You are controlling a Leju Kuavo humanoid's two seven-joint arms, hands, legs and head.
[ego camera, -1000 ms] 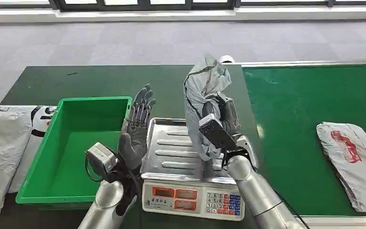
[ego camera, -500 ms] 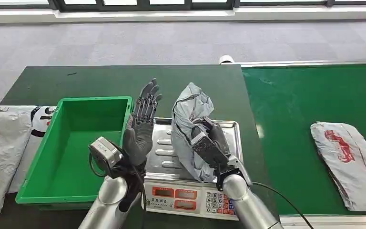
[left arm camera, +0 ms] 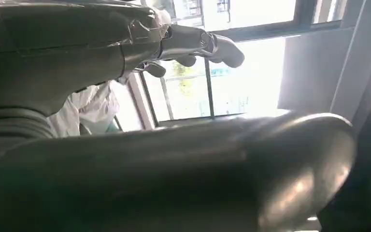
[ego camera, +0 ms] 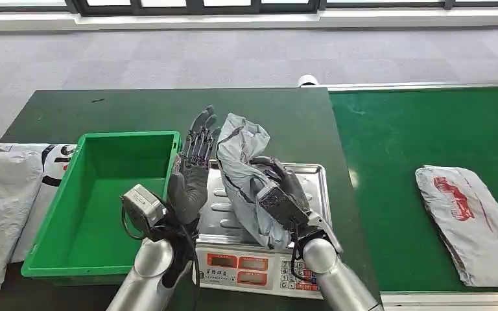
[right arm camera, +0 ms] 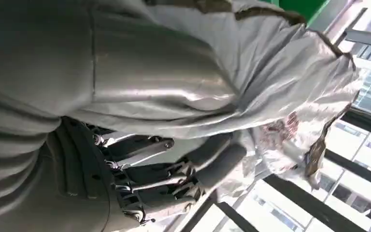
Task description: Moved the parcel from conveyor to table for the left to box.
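The right hand (ego camera: 279, 191) holds the grey parcel (ego camera: 243, 172), its dark fingers (right arm camera: 193, 166) wrapped around the crumpled bag, which stands nearly upright from the grip and leans towards the left hand. In the right wrist view the thick thumb presses on one face of the parcel (right arm camera: 251, 82) and the fingers close on the other. Hand and parcel are above the steel tray of the weighing scale (ego camera: 311, 184); whether the parcel's lower end touches the tray I cannot tell

The left hand (ego camera: 191, 175) is just beside the parcel on its left, palm upright, fingers (ego camera: 201, 136) spread and pointing up and away from the robot, holding nothing. The parcel's top edge is close to those fingertips; contact cannot be judged. In the left wrist view the left hand (left arm camera: 140, 43) shows with straight fingers against bright windows

Just to the left of the left hand stands a green bin (ego camera: 48, 223) on the dark green table (ego camera: 136, 107). Well to the right of the right hand, a second grey parcel with red print (ego camera: 470, 220) lies flat on the green conveyor (ego camera: 402, 129). Beyond the bin, at the far left, more pale bags (ego camera: 0, 194) lie in a heap
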